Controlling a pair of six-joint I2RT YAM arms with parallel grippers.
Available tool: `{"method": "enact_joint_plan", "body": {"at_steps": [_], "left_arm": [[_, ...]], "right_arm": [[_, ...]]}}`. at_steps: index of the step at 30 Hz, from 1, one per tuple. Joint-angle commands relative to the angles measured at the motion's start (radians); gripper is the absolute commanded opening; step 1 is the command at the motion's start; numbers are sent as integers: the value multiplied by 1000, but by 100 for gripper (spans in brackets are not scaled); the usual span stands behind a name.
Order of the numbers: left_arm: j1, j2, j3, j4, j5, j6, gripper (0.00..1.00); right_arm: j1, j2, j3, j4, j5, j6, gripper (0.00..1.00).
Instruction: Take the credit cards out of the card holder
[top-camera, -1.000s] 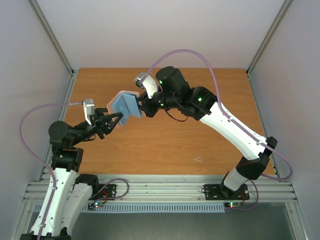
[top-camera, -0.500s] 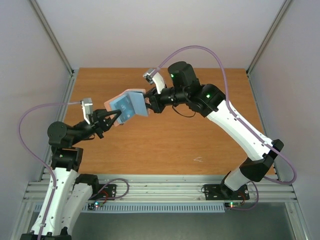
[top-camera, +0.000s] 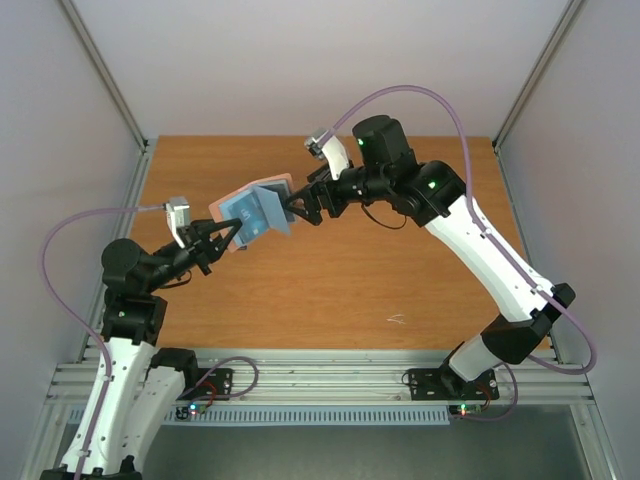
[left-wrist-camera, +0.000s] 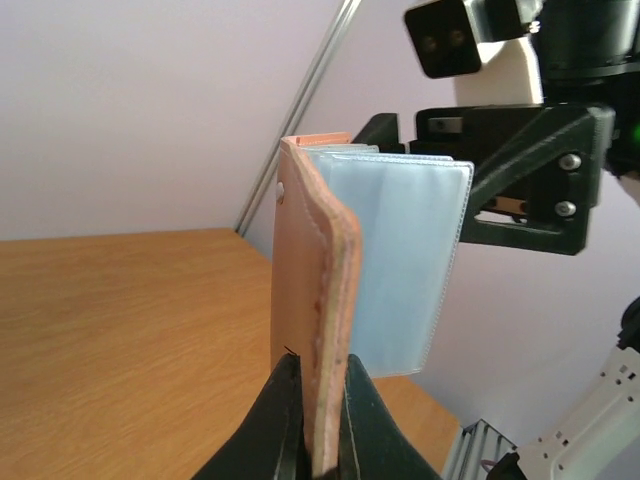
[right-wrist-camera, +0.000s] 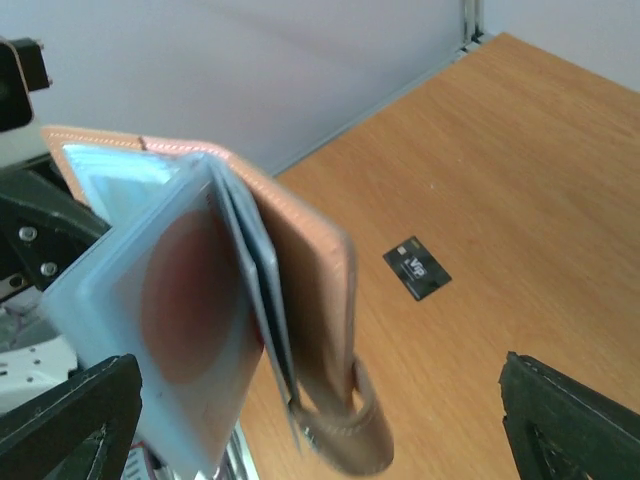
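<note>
- Pinching the card holder (top-camera: 252, 212) by its lower edge, the left gripper (top-camera: 224, 238) had its fingers (left-wrist-camera: 285, 425) closed on the taupe cover; the holder was held upright in the air above the wooden table (top-camera: 420, 280).
- The card holder was fanned open; its pale blue clear sleeves (left-wrist-camera: 405, 260) spread toward the right gripper (top-camera: 297, 210); a taupe strap (right-wrist-camera: 350, 440) hung at its lower end.
- The right gripper's fingers (right-wrist-camera: 70, 420) stood wide apart, one to each side of the holder, gripping nothing; contact with the sleeves could not be told.
- A pale card with a red round mark (right-wrist-camera: 190, 300) sat inside the front sleeve.
- A black card (right-wrist-camera: 417, 268) with pale lettering lay flat on the table, well apart from the holder.
</note>
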Motion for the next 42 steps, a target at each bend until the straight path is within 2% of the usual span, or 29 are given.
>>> {"method": "enact_joint_plan", "body": {"at_steps": [1,7,12,15,18,22,26,28,32,33,34,36,42], "left_arm": [[-2,-12,40,-28,-50,63,0],[-1,-8,36,-6,-21,50,0],[-2,-11,29,32,17,37,0],[-1,-15,21,72,54,3,0],[-1,-19,16,103,86,-7,0],[-1,-17,3,165,134,-48,0],[-1,-15,4,181,162,-52,0],[-1,-13,5,186,169,-56,0],[-1,-9,9,185,167,-59,0],[-1,-9,11,183,166,-60,0],[-1,-11,12,179,165,-62,1],[-1,-13,15,173,164,-65,8],[-1,-14,7,182,165,-61,16]], "right_arm": [[23,-18,54,-99,55,-66,99],[64,-3,5,1,-1,-45,98],[61,51,14,27,92,-20,99],[36,50,-9,57,77,-19,98],[-1,49,-28,86,-59,-24,99],[-7,85,26,-1,-322,-112,98],[-7,73,-2,-15,-395,-160,95],[-6,76,7,-21,-445,-164,71],[-8,77,12,-8,-544,-164,7],[-8,66,-1,6,-538,-163,2],[-8,56,-12,18,-534,-168,1],[-15,41,-24,26,-533,-173,1],[-45,25,-25,10,-561,-176,1]]}}
